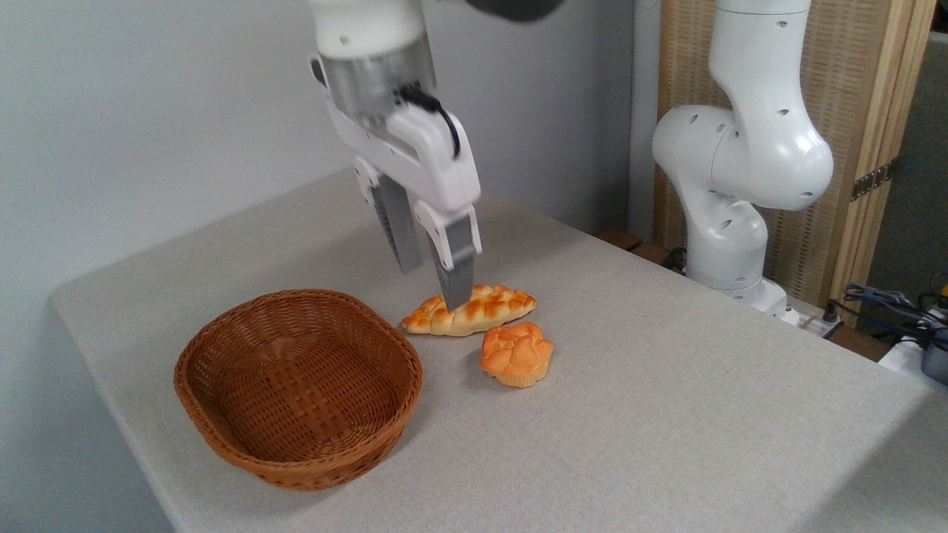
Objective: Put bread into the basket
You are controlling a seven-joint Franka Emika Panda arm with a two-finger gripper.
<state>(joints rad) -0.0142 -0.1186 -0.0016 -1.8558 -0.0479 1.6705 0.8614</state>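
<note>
at the frame's centre the bread (516,353) lies lower right of the fully spread, empty claw (433,285), which hangs over the braided loaf (469,309).

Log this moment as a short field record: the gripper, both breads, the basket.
gripper: two-finger gripper, open, empty, tips well above the loaf
bun: small round orange-golden bun, on the table, untouched
loaf: long braided golden loaf, just behind the bun
basket: oval brown wicker basket, empty, left of both breads
table: grey cloth-covered table
</note>
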